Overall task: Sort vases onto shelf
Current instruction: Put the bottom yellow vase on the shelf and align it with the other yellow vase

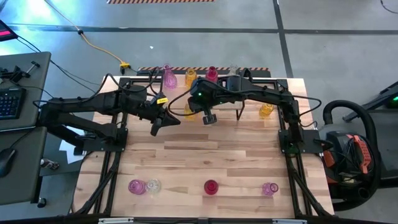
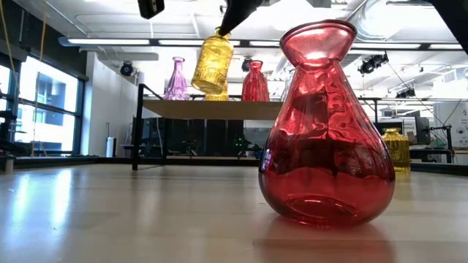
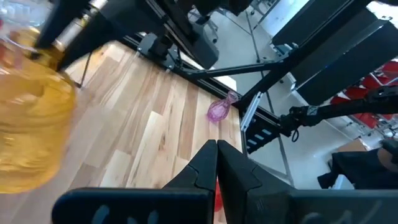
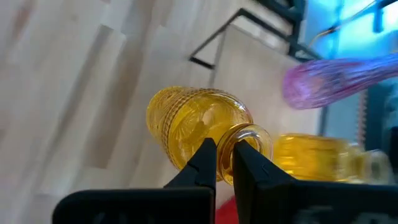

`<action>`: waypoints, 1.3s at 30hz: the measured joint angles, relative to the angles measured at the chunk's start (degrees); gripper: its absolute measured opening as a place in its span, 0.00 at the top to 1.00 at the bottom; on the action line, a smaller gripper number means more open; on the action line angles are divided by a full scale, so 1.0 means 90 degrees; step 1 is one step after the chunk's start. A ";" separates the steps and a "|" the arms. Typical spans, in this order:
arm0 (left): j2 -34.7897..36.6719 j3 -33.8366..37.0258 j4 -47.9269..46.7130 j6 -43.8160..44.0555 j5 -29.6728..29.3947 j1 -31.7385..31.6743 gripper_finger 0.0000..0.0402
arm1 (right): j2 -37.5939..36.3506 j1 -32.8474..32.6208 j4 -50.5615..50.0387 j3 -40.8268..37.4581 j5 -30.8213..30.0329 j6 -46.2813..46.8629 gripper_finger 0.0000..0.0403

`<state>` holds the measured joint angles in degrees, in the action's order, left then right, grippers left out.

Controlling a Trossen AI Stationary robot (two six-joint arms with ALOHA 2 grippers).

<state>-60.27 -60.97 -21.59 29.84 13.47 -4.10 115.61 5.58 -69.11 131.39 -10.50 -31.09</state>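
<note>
Closest to the table-height camera stands a red vase (image 2: 327, 124), upright on the pale wooden tabletop (image 1: 211, 158), filling much of that view. Planks of light wood run across the table, which is framed by black metal rails; the floor around it is grey concrete with taped lines, and a yellow cable (image 1: 99, 45) trails across it. Behind, the low view shows an open workshop with ceiling strip lights and large windows at the left.

At the table's near edge, seen from above, sit a pink vase (image 1: 136, 186) with a clear vase (image 1: 153, 185) just beside it, the red one in the middle, and another pink vase (image 1: 270, 188) further right.

Along the far edge stands the shelf (image 2: 212, 109), a light wooden top on thin black legs, carrying a pink-purple vase (image 2: 176, 79), a red vase (image 2: 255, 82) and an amber one partly hidden.

Gripped by its rim, an amber-yellow vase (image 4: 196, 127) hangs tilted from the right gripper (image 4: 224, 155), whose jaws pinch the lip of the neck, above the shelf's front edge. A further amber vase (image 1: 266, 110) rests on the table beside the shelf.

Nearby, the left gripper (image 3: 217, 152) hovers over the table with its jaws pressed together, holding nothing.
</note>
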 joint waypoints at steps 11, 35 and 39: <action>-0.0005 0.0000 -0.0017 -0.0056 -0.0245 0.0000 0.99 | 0.0000 0.0252 0.0224 0.0000 -0.0121 -0.1222 1.00; 0.3508 0.2448 0.0128 -0.1615 -0.2259 0.0398 0.99 | 0.0000 0.0563 0.0584 0.0000 -0.0027 -0.1535 1.00; 0.4299 0.3393 0.0609 -0.1568 -0.2288 0.0362 0.99 | 0.0000 0.0563 0.0586 0.0000 -0.0030 -0.1543 1.00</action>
<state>-21.58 -30.43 -16.10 15.73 -7.12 -0.84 115.61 10.66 -63.83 131.39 -10.76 -44.97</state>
